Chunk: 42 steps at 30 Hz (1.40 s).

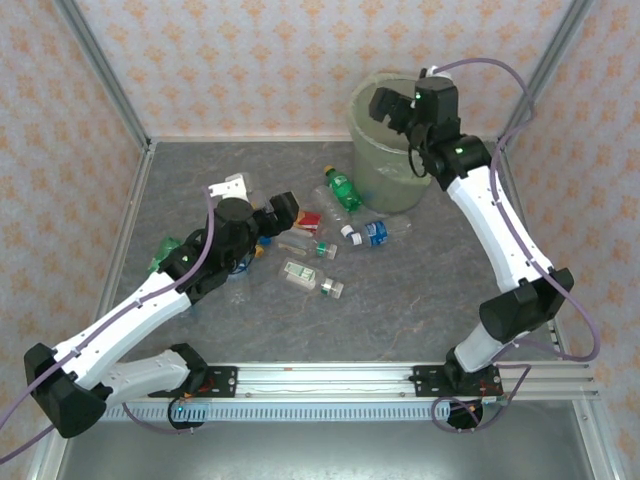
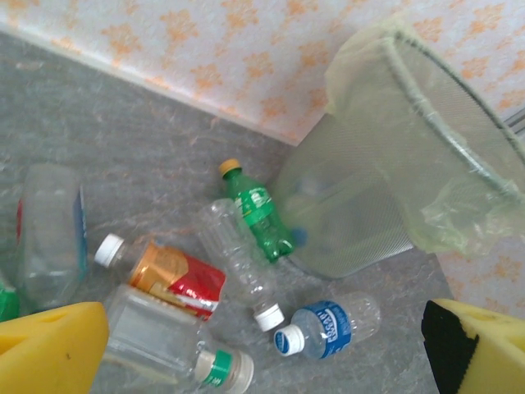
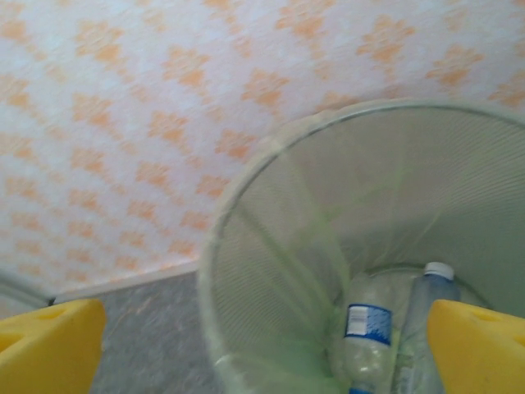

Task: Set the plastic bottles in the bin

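The right gripper [image 3: 267,328] hangs over the mouth of the round, translucent pale-green waste bin [image 1: 385,178] at the far right of the grey bench [image 1: 440,280]. Its jaws are wide with nothing between them. A clear blue-labelled plastic bottle [image 3: 365,328] and a clear white-capped plastic bottle [image 3: 428,308] lie at the bin's bottom.

The left gripper [image 2: 267,328], jaws also wide and empty, hovers above the loose bottles mid-bench, left of the bin. Among them are a green plastic bottle with a yellow-orange cap [image 2: 258,212] and a red-labelled plastic bottle [image 2: 172,277].

For the next pick, an outlying bottle looks best. Straddle its body crosswise and close on the label band, not the cap, since thin walls may buckle or slip. Lift clear of neighbours before swinging over the rim.
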Available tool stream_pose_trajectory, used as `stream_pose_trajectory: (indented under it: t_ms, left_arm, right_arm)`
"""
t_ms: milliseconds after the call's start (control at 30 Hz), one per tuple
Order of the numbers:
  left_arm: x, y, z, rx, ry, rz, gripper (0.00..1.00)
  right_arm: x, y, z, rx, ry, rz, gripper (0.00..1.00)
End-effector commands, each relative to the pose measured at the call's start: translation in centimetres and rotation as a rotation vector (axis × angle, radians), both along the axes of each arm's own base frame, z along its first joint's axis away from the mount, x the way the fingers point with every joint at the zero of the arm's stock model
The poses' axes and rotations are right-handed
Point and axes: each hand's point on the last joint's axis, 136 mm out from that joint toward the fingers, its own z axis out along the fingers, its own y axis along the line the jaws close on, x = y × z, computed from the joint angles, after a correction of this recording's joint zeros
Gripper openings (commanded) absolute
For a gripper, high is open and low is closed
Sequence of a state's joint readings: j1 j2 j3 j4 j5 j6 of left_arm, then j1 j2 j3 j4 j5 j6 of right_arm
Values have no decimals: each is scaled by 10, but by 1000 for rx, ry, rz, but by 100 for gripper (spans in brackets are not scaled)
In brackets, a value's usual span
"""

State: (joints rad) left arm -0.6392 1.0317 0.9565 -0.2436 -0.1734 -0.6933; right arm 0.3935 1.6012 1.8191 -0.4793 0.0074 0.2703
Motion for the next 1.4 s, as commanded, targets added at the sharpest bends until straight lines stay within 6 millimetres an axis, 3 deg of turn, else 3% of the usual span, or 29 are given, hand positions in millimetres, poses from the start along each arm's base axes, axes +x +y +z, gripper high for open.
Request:
stream_pose_trajectory:
  t_ms: [0, 133, 300, 433, 633, 867, 1033, 1367]
  left_arm:
    - [-11, 23, -15, -34, 61, 75, 99]
    - [-19, 46, -28, -58, 115, 110, 99]
    - [-35, 69, -29, -57, 132, 131, 99]
    - [-53, 75, -34, -55, 164, 121, 99]
    - [-78, 78, -45, -77, 169, 72, 99]
    - [-90, 76, -37, -43, 168, 9, 99]
    - [-85, 76, -31, -19, 138, 6, 99]
    - [-76, 73, -28, -101, 138, 50, 99]
  right_arm:
    - [-20, 25, -8, -67, 15, 86, 100]
    - [-42, 60, -27, -125, 53, 169, 100]
    - [-70, 96, -63, -169, 129, 248, 100]
    - [-96, 126, -97, -211, 189, 321, 100]
    - [-134, 152, -168, -290, 334, 437, 99]
    - [-172, 186, -230, -387, 430, 570, 92]
    - [-182, 197, -271, -448, 498, 625, 91]
    - [-179, 212, -297, -545, 494, 710, 91]
